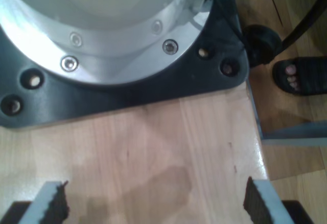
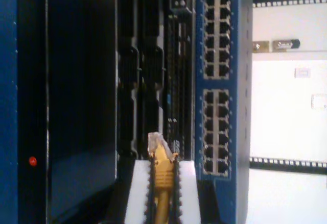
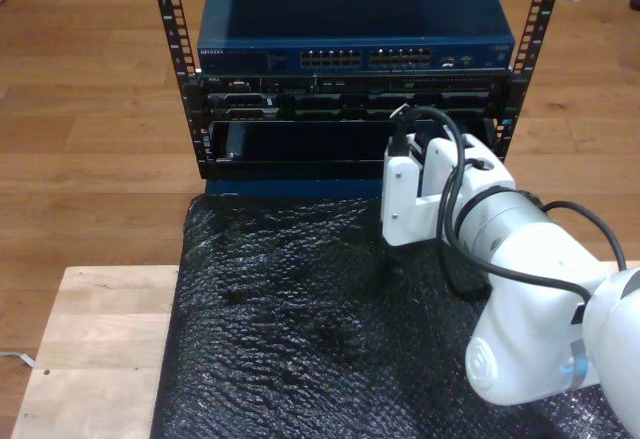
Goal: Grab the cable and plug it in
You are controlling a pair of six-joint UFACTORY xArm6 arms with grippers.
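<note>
The bench point(image 3: 95, 339) is pale wood, and most of its top lies under a black bubble-wrap sheet point(image 3: 300, 329) that runs to its far edge. Beyond that far edge stands the rack point(image 3: 350, 69), a black frame with perforated posts. It carries a blue switch point(image 3: 355, 19) on top, with two blocks of ports point(image 2: 216, 35) across its face, and dark units below it.

Our white arm point(image 3: 540, 329) enters from the exterior view's right, over the sheet, and reaches toward the rack's lower front. It bears our second gripper point(image 2: 163, 183), whose white body shows in the exterior view just before the dark units. Its jaws are closed on the cable point(image 2: 162, 183), pinched between the two ridged black pads point(image 2: 177, 193). The cable is orange-yellow and stands straight out between the pads. Its clear plug point(image 2: 156, 142) sticks out past the fingertips, pointing at the dark units beside the switch's ports. We cannot tell whether the plug touches the rack.

Our first gripper point(image 1: 156, 203) hangs over bare wood near a bench edge, with its jaws wide apart and nothing between them. Its two black-padded fingers point(image 1: 259, 203) frame the wood. Just ahead sits a dark base plate point(image 1: 127, 89) bearing a bolted metal flange point(image 1: 102, 50). On the floor beyond the bench edge is a person's sandalled foot point(image 1: 299, 76).
</note>
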